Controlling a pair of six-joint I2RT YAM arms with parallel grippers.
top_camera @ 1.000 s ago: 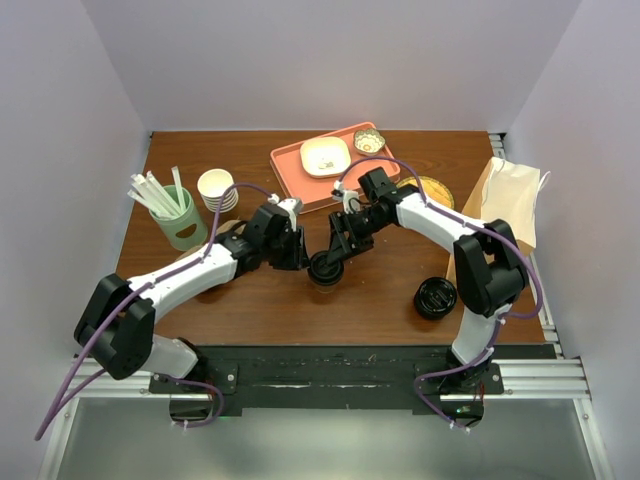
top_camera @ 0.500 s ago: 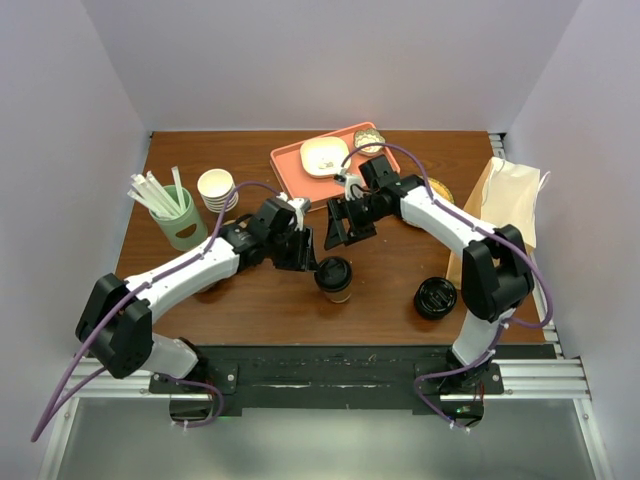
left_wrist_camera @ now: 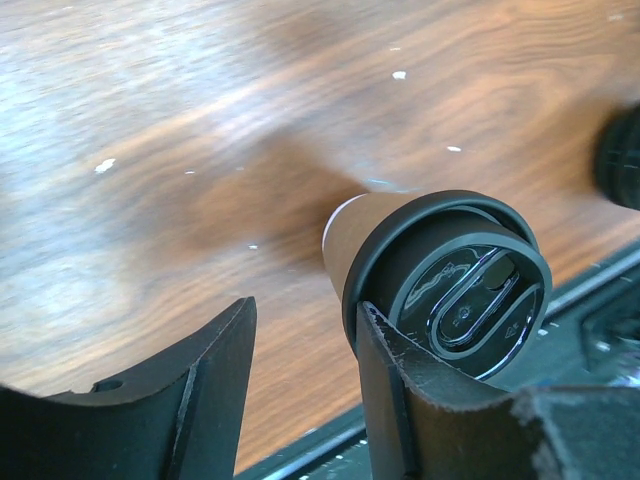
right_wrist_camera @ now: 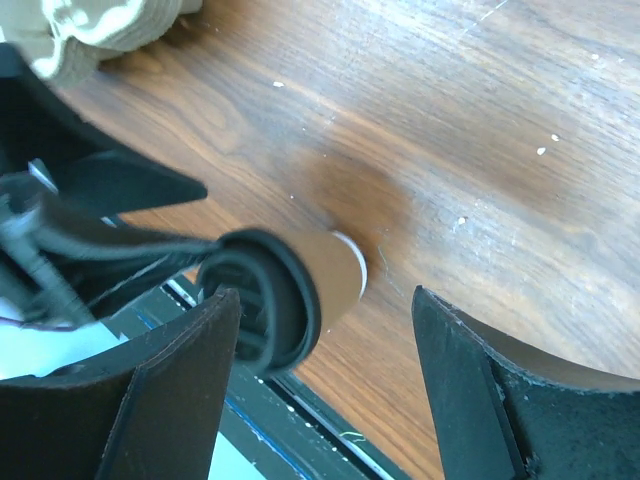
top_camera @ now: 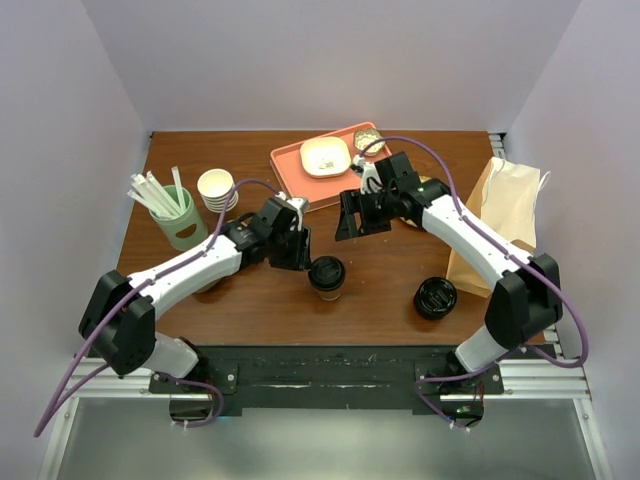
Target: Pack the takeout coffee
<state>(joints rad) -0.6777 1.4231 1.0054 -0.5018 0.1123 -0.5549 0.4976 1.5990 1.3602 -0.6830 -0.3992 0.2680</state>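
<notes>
The takeout coffee stands upright on the wooden table near its front edge, just beside the left gripper, whose jaws are parted and empty, while the right gripper hovers behind it, jaws spread wide, holding nothing.

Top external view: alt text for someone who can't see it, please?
A small brown paper cup with a round black plastic lid stands on the wooden table. The left gripper is beside it, the right gripper open and apart; a brown paper bag lies at right.
</notes>
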